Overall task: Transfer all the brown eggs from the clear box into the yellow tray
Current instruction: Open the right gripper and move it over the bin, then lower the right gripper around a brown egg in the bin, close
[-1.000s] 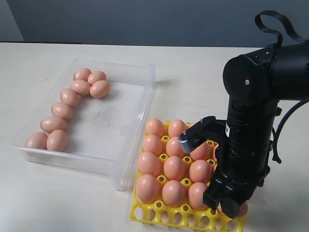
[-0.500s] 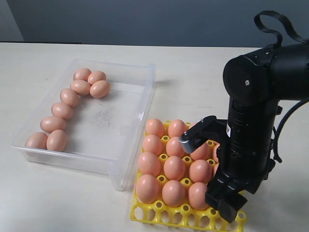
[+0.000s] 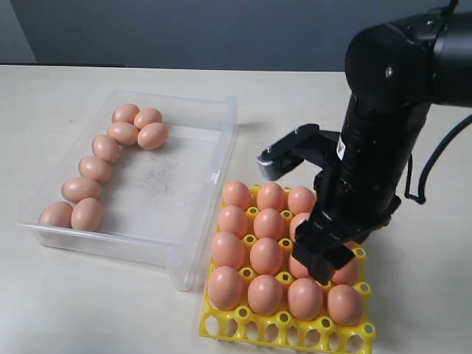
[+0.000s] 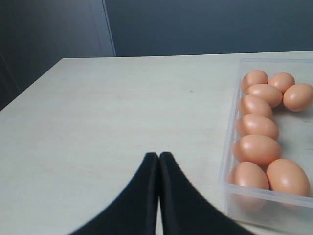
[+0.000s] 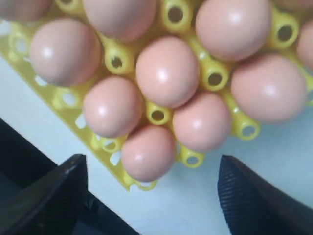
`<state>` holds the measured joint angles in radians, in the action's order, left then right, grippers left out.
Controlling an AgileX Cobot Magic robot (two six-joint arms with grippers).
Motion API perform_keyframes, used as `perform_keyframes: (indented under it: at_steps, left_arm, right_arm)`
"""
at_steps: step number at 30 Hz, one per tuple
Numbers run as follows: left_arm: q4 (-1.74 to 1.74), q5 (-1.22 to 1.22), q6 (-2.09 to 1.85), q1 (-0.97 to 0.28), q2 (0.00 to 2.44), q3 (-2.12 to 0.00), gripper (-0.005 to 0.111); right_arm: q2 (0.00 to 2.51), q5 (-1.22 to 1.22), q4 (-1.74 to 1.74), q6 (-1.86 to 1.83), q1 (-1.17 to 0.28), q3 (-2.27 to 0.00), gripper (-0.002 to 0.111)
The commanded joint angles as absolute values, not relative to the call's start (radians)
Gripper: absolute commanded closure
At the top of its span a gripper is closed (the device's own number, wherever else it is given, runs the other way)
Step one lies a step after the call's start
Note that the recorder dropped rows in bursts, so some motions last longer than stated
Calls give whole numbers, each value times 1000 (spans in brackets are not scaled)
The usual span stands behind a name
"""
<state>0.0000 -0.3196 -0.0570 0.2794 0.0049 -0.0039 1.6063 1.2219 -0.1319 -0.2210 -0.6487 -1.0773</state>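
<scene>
Clear box (image 3: 230, 140): brown eggs (image 3: 96, 168) hug the left wall and far-left corner; the rest of the floor is open from above, low walls the only barrier. Yellow tray (image 3: 284, 329): near row of cups is free, rows behind packed egg to egg, right arm (image 3: 376, 147) hanging over its right side.

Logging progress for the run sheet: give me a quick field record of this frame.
clear box: nine brown eggs inside, along one side
yellow tray: mostly filled; row of cups nearest the exterior camera is empty
right gripper: open, empty, above the tray
left gripper: shut, empty, over the table beside the box
task: not done
</scene>
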Motion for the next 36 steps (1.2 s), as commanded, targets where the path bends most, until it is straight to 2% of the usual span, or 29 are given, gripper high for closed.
perform_keyframes:
  at_steps: [1,5,12,22,30,36]
  left_arm:
    - [0,-309,-57,275,0,0,106]
    - [0,-309,-57,275,0,0,106]
    - [0,-309,-57,275,0,0,106]
    - [0,-309,-57,275,0,0,106]
    - [0,-309,-57,275,0,0,106]
    - [0,-309,-57,275,0,0,106]
  right_arm:
    - [1597,1096,-168,-225,-651,-1127,38]
    - [1597,821,-344,-366,-657,-1128,38]
    - [1616,559,-590,-634,-712,-1146,38]
    - [1921,573,-641,-634,-760,-1411,38]
    - [2236,558,-761,-532,-828,-1732,38]
    - [2312,558,-767,-468,-828,-1804,38]
